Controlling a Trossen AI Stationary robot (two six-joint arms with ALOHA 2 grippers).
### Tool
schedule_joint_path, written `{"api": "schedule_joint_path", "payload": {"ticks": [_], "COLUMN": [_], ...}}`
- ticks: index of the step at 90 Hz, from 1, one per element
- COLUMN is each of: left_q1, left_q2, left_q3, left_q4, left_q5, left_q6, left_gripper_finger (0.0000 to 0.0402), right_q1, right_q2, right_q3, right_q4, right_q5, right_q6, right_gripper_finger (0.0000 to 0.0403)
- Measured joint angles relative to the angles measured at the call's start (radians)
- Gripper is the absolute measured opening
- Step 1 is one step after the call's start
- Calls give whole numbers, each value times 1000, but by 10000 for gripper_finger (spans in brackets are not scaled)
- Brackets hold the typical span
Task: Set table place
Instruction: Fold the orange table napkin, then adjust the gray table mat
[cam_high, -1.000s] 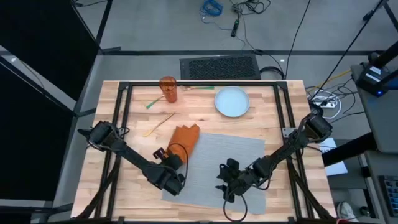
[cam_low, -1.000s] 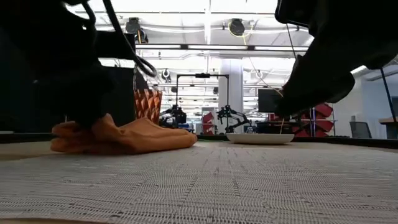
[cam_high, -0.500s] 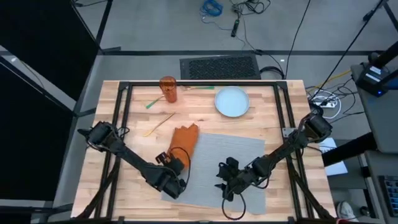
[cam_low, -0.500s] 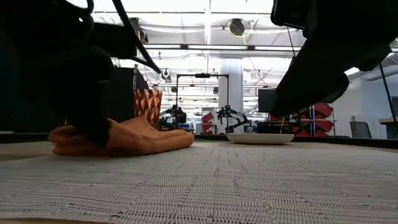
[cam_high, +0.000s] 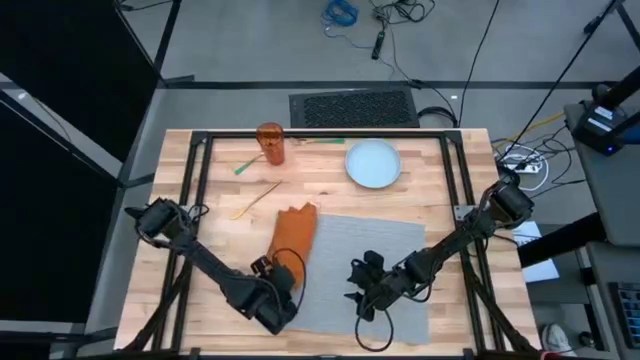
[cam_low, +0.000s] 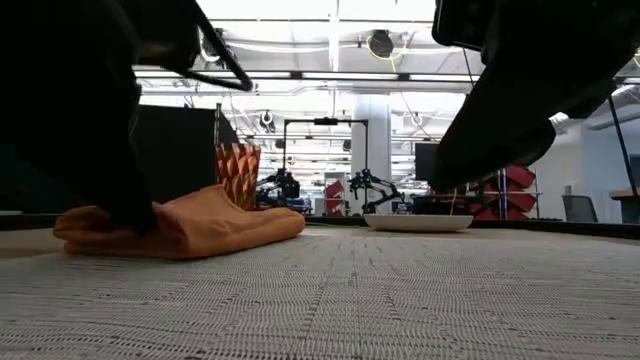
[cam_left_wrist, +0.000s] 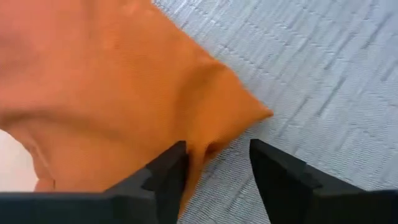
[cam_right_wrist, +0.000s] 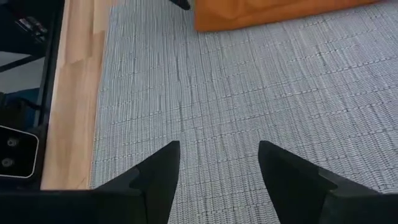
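The grey woven placemat (cam_high: 350, 270) lies flat on the near half of the wooden surface (cam_high: 320, 195), inside the black frame. An orange napkin (cam_high: 292, 232) lies crumpled across the placemat's left edge, partly on the mat and partly on bare wood. The left gripper (cam_high: 277, 300) is low at the mat's near-left corner, just at the near end of the napkin; in its wrist view the jaws stand a little apart with a fold of orange cloth (cam_left_wrist: 124, 99) between them, though whether they truly pinch it cannot be told. The right gripper (cam_high: 362, 290) hovers over the near middle of the placemat, its jaws open and holding nothing, the weave (cam_right_wrist: 236, 106) showing between them. Toward the far side of the surface sit a round pale blue plate (cam_high: 373, 163) and an orange faceted cup (cam_high: 271, 143), both well apart from the mat. Near the cup lie a green stick (cam_high: 246, 165) and a pale stick (cam_high: 258, 198).
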Motion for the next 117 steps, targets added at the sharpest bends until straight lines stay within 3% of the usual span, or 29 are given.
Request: {"api": "schedule_joint_path", "payload": {"ticks": [31, 50, 74, 96, 105, 117], "left_q1": [-31, 10, 143, 265, 299, 334], "left_q2": [0, -1, -1, -1, -1, -1], "left_q3": [112, 118, 120, 161, 184, 204], "left_q4": [-7, -6, -15, -92, -111, -112], "left_q5": [-8, -113, 12, 150, 202, 217], "left_q6": [110, 197, 304, 485, 561, 643], "left_gripper_finger": [170, 169, 169, 169, 169, 169], "right_q1": [0, 0, 66, 141, 174, 183], "right_q2": [0, 0, -40, -135, -154, -156], "right_q3": [0, 0, 0, 0, 0, 0], "right_q4": [-40, -122, -123, -472, -595, -699], "right_q5": [36, 86, 164, 238, 221, 99], "right_q6": [13, 66, 126, 323, 410, 456], "right_gripper_finger": [203, 203, 191, 162, 155, 153]}}
